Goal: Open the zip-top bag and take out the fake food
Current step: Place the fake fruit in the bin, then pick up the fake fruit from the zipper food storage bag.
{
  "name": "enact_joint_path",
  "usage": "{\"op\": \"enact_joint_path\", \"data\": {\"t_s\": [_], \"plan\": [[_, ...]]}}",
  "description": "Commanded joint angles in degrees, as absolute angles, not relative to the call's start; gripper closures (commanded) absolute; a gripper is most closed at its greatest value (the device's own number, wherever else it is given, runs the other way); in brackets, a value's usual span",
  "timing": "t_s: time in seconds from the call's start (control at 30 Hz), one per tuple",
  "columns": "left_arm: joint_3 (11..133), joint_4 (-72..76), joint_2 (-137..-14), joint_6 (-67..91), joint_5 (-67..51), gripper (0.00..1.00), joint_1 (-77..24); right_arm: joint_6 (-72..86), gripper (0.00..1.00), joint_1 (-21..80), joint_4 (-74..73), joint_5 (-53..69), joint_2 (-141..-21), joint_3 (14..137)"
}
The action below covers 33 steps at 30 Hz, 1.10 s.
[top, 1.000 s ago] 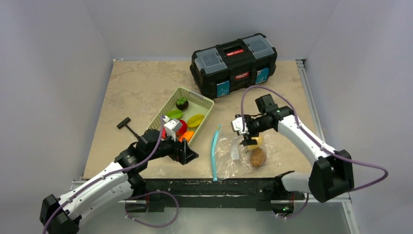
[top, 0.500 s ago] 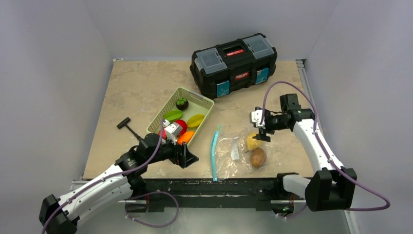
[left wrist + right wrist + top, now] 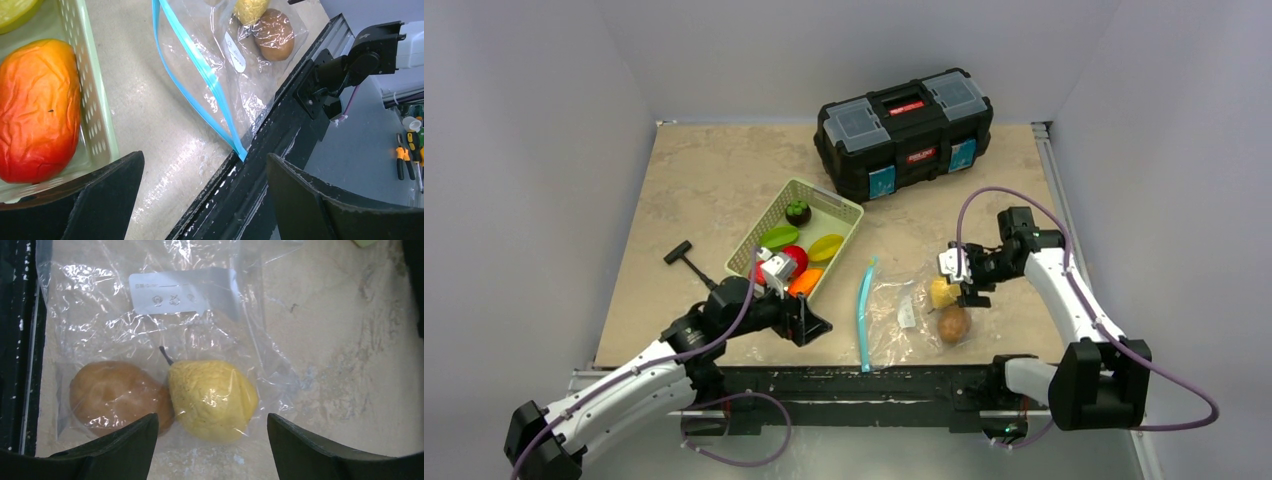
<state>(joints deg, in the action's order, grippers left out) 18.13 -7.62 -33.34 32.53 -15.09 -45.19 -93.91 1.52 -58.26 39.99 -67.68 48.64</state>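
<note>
Left gripper (image 3: 205, 200) and right gripper (image 3: 971, 290): jaws spread, empty. Right hovers over the bagged yellow pear (image 3: 212, 400); closing here could pinch zip-top bag (image 3: 150, 320) film, dragging everything.

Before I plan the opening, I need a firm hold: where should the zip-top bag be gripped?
Probably the teal zip strip, from the left, pinching from above: it runs along the zip-top bag's left edge, clear of the yellow pear and brown fruit at the right end.

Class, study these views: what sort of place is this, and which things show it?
Probably a robotics lab test cell: a left arm and right arm bolted to a table, plain grey walls enclosing it, and props like a toolbox and a basket of fake food.
</note>
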Motion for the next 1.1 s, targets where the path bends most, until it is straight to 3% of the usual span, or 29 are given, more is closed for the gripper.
{"op": "enact_joint_path", "data": {"t_s": [0.0,0.13,0.67,0.77,0.93,1.0,1.07], "plan": [[17.58,-3.53,-34.52,33.88,-17.07,0.10,-45.55,-98.73,0.23,1.41,-59.67,37.75,-67.85,46.69],[17.83,-2.59,-35.89,33.85,-17.62,0.11,-45.53,-91.55,0.31,1.41,-54.11,36.05,-68.83,47.23],[17.28,-0.97,-38.63,33.41,-18.05,0.15,-45.63,-84.71,0.45,6.67,-45.33,31.63,-76.79,44.65],[16.94,-0.96,-39.14,33.36,-18.18,0.16,-45.68,-83.44,0.45,8.58,-43.85,30.15,-77.87,44.34],[16.48,1.28,-39.79,33.31,-18.34,0.18,-45.74,-82.83,0.28,9.80,-41.58,28.44,-78.15,43.20],[16.52,1.60,-40.10,33.39,-18.53,0.19,-45.75,-82.79,0.29,10.02,-41.60,28.90,-78.26,43.34],[16.68,2.03,-40.61,33.28,-18.79,0.21,-45.70,-82.74,0.36,10.59,-42.11,29.24,-78.90,43.95]]}}
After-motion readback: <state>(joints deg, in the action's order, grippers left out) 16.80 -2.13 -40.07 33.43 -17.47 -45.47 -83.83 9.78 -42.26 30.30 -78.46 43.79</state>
